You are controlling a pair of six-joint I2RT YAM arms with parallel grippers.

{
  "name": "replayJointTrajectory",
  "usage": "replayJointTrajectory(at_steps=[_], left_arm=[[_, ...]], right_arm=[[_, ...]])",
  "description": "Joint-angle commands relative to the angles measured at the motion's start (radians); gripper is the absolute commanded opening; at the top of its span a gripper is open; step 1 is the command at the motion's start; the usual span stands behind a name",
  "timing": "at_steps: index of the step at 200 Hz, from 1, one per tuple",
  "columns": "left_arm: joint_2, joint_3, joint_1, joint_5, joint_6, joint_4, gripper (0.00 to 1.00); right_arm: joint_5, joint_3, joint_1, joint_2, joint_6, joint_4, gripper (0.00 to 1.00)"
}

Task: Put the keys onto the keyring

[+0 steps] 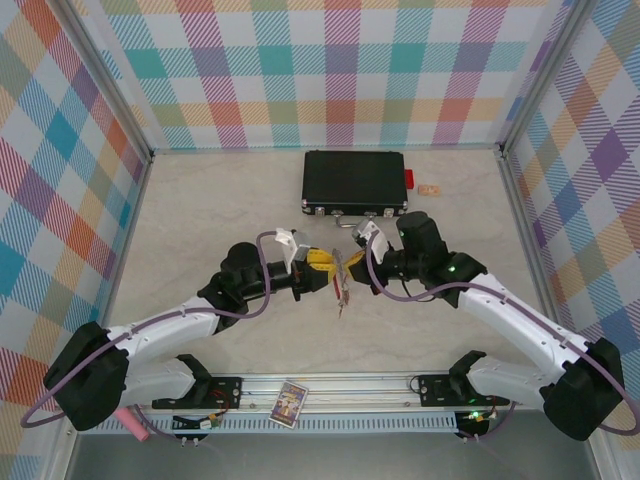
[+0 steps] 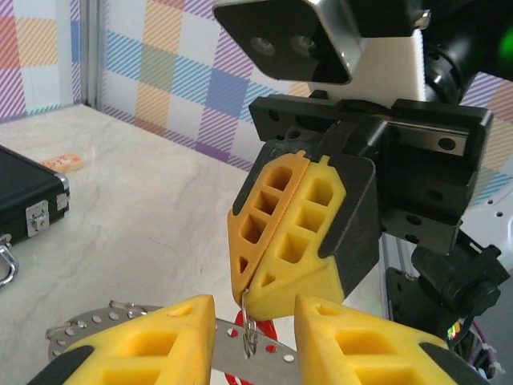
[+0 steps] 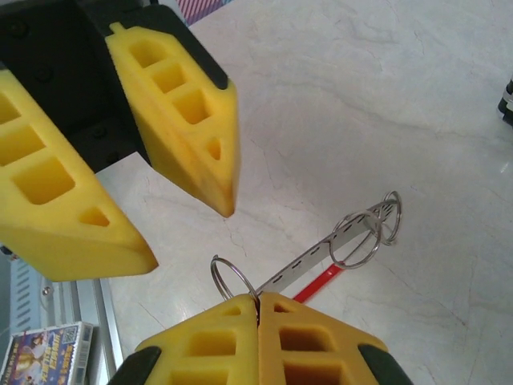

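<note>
My right gripper (image 3: 258,298) is shut on a small wire ring (image 3: 227,271) of the keyring, held above the table's middle (image 1: 342,292). A flat perforated metal strip (image 3: 321,255) runs away from that ring, with two more wire rings (image 3: 361,237) at its far end and a red piece (image 3: 321,282) beside it. I cannot pick out the keys from this bundle. My left gripper (image 2: 255,321) is open and faces the right gripper's fingers (image 2: 296,233). The ring (image 2: 250,333) and strip (image 2: 88,333) hang beyond its fingertips, touching neither finger.
A shut black case (image 1: 355,182) lies at the back, with a red block (image 1: 408,179) at its right end and a small orange tag (image 1: 430,189) beyond. A card (image 1: 289,402) and a pink object (image 1: 132,423) rest by the front rail.
</note>
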Motion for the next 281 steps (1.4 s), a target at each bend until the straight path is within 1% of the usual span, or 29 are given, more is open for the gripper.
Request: replayJointTrajectory(at_steps=[1, 31, 79, 118, 140, 151, 183, 214, 236, 253, 272, 281], left_arm=[[0.008, 0.043, 0.014, 0.039, 0.019, -0.042, 0.30], [0.023, 0.052, 0.014, 0.052, 0.016, -0.051, 0.28], [0.053, 0.077, 0.017, 0.069, 0.021, -0.103, 0.25], [0.060, 0.084, 0.019, 0.039, 0.025, -0.132, 0.24], [0.061, 0.087, 0.021, 0.029, 0.025, -0.136, 0.25], [0.065, 0.092, 0.020, 0.012, 0.025, -0.149, 0.28], [0.065, 0.089, 0.022, -0.009, 0.024, -0.146, 0.29], [0.076, 0.096, 0.024, 0.027, 0.019, -0.149, 0.27], [0.096, 0.109, 0.024, 0.074, 0.014, -0.149, 0.22], [0.105, 0.115, 0.022, 0.102, 0.012, -0.152, 0.20], [0.106, 0.117, 0.023, 0.107, 0.015, -0.162, 0.17], [0.103, 0.115, 0.024, 0.114, 0.018, -0.164, 0.17]], right_arm=[[0.035, 0.030, 0.023, 0.010, -0.049, -0.016, 0.01], [0.055, 0.037, 0.045, 0.017, -0.060, -0.018, 0.01], [0.066, 0.030, 0.049, 0.004, -0.061, -0.006, 0.01], [0.066, 0.028, 0.051, -0.001, -0.059, -0.003, 0.01], [0.066, 0.027, 0.052, -0.002, -0.059, 0.001, 0.01], [0.066, 0.026, 0.053, -0.002, -0.059, 0.001, 0.01], [0.066, 0.025, 0.052, -0.004, -0.058, 0.004, 0.01], [0.061, 0.022, 0.052, -0.003, -0.057, 0.007, 0.01], [0.058, 0.020, 0.054, -0.002, -0.056, 0.008, 0.01], [0.061, 0.021, 0.054, -0.004, -0.056, 0.009, 0.01], [0.066, 0.018, 0.054, -0.010, -0.055, 0.010, 0.01], [0.071, 0.016, 0.054, -0.012, -0.053, 0.013, 0.01]])
